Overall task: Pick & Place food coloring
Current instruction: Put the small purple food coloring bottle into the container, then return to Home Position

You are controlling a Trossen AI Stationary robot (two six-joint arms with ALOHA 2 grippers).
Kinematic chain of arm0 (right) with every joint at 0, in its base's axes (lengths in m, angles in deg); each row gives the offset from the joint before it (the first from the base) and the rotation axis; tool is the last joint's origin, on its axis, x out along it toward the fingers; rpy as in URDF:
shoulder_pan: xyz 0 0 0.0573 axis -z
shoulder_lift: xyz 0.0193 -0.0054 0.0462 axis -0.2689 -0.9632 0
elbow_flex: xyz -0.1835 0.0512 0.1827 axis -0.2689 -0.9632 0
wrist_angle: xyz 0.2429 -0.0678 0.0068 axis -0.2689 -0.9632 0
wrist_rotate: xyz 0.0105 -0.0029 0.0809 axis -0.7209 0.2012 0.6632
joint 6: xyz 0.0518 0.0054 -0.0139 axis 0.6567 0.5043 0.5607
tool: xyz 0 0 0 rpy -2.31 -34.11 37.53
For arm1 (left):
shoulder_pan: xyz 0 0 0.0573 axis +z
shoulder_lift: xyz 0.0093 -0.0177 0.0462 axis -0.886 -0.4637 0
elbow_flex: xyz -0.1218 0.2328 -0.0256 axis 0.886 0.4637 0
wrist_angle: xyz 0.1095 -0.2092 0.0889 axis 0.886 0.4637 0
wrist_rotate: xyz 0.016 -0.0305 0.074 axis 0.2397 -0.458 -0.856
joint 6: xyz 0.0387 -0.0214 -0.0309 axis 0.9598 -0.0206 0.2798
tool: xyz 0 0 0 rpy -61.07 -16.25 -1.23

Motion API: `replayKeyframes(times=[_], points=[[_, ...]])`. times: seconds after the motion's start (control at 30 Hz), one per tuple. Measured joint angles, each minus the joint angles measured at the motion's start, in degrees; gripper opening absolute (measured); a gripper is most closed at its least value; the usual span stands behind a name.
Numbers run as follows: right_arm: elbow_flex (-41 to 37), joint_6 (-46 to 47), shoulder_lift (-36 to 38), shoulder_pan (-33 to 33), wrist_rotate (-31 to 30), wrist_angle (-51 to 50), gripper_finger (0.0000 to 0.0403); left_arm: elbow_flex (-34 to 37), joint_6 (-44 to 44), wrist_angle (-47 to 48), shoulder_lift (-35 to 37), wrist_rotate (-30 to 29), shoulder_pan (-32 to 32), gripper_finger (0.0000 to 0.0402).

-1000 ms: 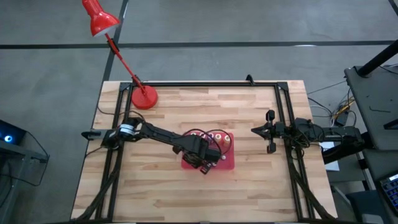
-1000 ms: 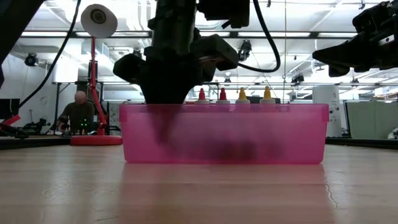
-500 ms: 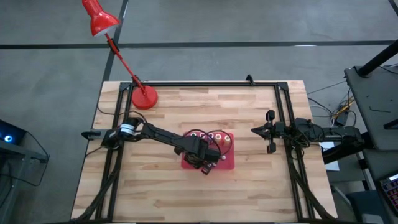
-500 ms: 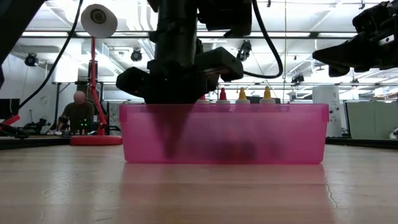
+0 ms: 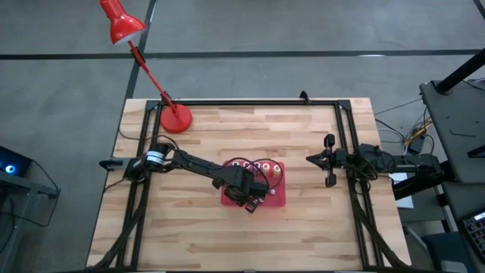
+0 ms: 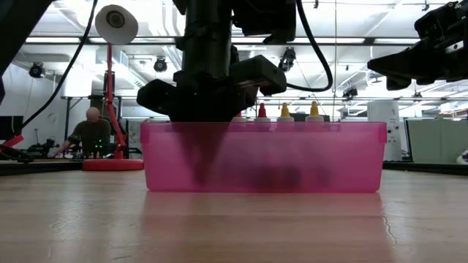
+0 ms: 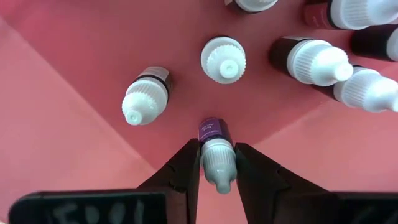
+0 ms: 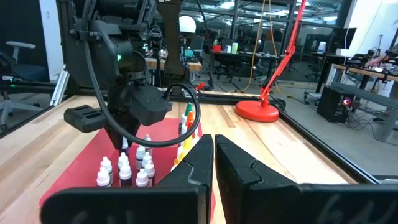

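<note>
The left gripper (image 7: 218, 163) reaches down into the pink bin (image 6: 263, 157), its fingers narrowly flanking one food coloring bottle (image 7: 216, 155) with a purple label; whether they are gripping it cannot be told. A clean release probably means opening straight, then lifting without brushing neighbours. Several more white-capped bottles (image 7: 223, 59) stand in the bin. The right gripper (image 5: 328, 161) waits shut, well apart.

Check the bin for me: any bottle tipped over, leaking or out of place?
Nothing stands out. In the left wrist view the food coloring bottles in the pink bin stand capped, with no spill on the floor around them. The left hand has one bottle between its fingers. The right hand waits off to the side.
</note>
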Motion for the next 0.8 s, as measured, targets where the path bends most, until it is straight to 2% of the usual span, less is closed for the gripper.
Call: replayKeyframes(times=[0.2,0.53,0.8], points=[[0.0,0.0,0.0,0.0,0.0,0.0,0.0009,0.4,-0.1,-0.9,0.0,0.0,0.0,0.0077],[0.0,0.0,0.0,0.0,0.0,0.0,0.0009,0.4,0.0,-1.5,0.0,0.2,0.0,0.0129],[0.0,0.0,0.0,0.0,0.0,0.0,0.0009,0.3,0.2,-1.2,1.1,2.1,0.0,0.0133]])
